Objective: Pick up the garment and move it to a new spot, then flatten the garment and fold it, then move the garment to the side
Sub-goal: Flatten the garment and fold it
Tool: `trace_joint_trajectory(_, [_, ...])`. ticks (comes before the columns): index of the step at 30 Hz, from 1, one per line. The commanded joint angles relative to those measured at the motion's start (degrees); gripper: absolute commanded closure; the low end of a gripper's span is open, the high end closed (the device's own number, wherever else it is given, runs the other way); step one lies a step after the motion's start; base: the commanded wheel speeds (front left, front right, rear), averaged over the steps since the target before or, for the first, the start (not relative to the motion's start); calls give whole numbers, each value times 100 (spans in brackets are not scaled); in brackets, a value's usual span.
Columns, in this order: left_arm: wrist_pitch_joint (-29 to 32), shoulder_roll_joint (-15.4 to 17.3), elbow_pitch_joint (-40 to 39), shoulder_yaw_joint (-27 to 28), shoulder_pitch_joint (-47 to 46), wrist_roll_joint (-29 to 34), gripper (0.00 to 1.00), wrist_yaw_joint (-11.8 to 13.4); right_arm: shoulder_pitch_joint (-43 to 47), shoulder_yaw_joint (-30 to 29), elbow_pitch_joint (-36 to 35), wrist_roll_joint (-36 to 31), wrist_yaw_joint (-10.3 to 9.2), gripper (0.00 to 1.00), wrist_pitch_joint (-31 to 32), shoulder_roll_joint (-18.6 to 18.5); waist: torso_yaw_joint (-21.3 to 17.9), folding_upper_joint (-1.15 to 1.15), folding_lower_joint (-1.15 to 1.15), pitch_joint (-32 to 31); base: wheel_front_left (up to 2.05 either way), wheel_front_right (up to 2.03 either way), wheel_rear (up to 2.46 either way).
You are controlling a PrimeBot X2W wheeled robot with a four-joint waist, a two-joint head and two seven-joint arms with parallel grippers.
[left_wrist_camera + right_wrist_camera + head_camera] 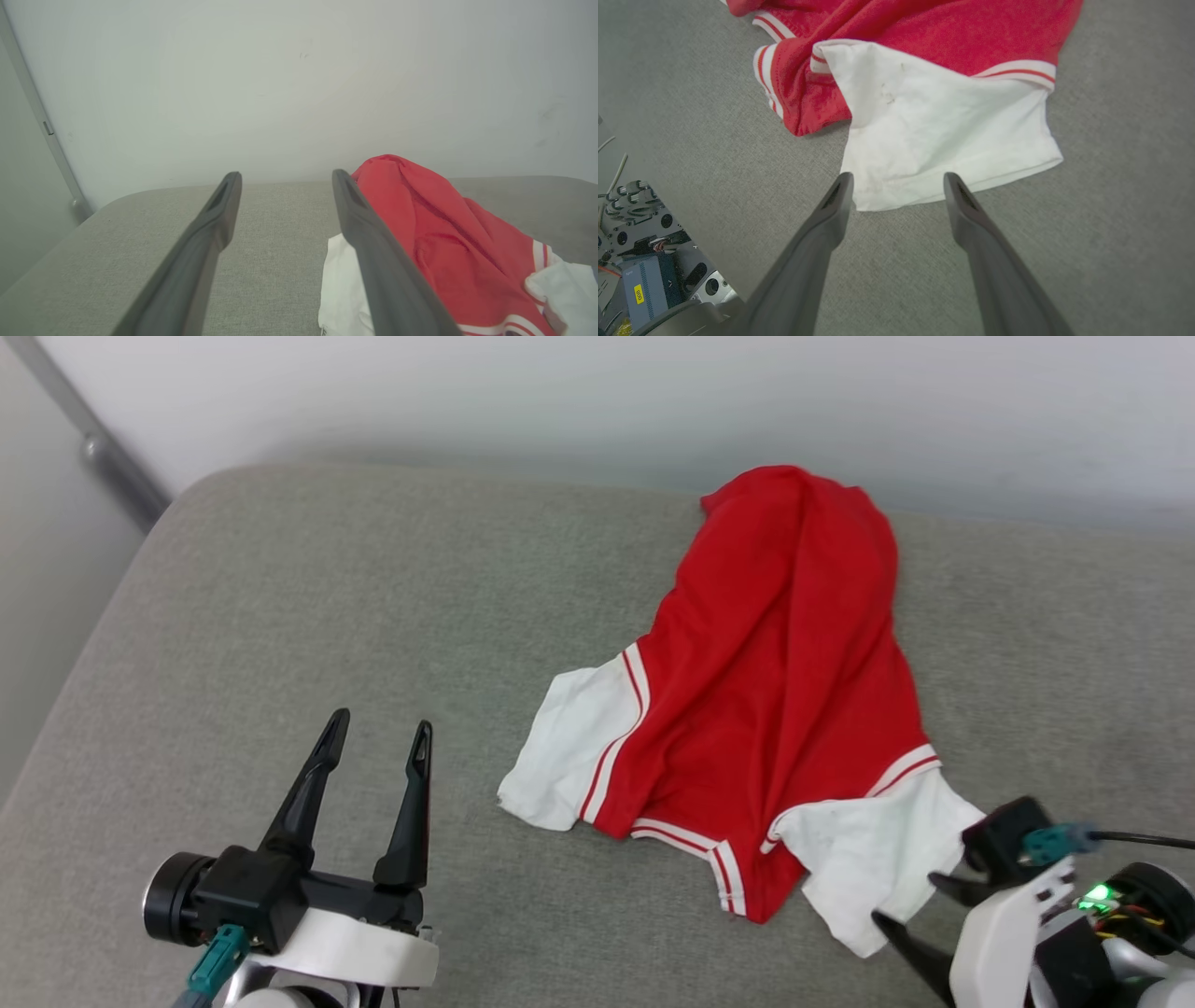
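We see the jersey (775,709) stretching lengthwise away from us, its white near hem just ahead of our open right gripper (899,179), our open left gripper (383,723) farther off.

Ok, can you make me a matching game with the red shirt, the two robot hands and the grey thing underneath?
Things:
1. garment
2. left gripper
3. right gripper
4. grey padded surface

Places and states:
A. open, fingertips at a white edge of the garment
B. lies under the garment
C. crumpled, red with white parts
D. open, over bare grey fabric beside the garment

Right pairs: 1-C, 2-D, 3-A, 4-B.
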Motion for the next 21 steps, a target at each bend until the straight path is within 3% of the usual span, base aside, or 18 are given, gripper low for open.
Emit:
trace_joint_trajectory(1, [-14, -68, 38, 52, -100, 67, 0, -78, -118, 154, 18, 65, -2, 0, 209, -84, 159, 0, 1, 149, 0, 0, 0])
trace_joint_trajectory(9, [-14, -394, 246, 254, -224, 205, 0, -348, -461, 741, 608, -93, -2, 0, 567, -222, 587, 0, 1, 405, 0, 0, 0])
trace_joint_trajectory(15, [-14, -543, 401, 326, -246, 358, 0, -551, -488, 1136, 1312, -250, -4, 0, 746, -203, 662, 0, 1, 453, 0, 0, 0])
trace_joint_trajectory(16, [-14, -572, 416, 350, -251, 373, 0, -569, -489, 1182, 1372, -284, -5, 71, 734, -234, 661, 0, 1, 448, 0, 0, 0])
trace_joint_trajectory(17, [-14, -595, 429, 381, -245, 403, 0, -584, -508, 1237, 1404, -307, -5, 100, 691, -285, 648, 0, 1, 430, 0, 0, 0])
trace_joint_trajectory(21, [-14, -618, 513, 538, -69, 435, 0, -619, -465, 1219, 1495, -285, -5, 100, 584, -495, 501, 0, 1, 284, 0, 0, 0])
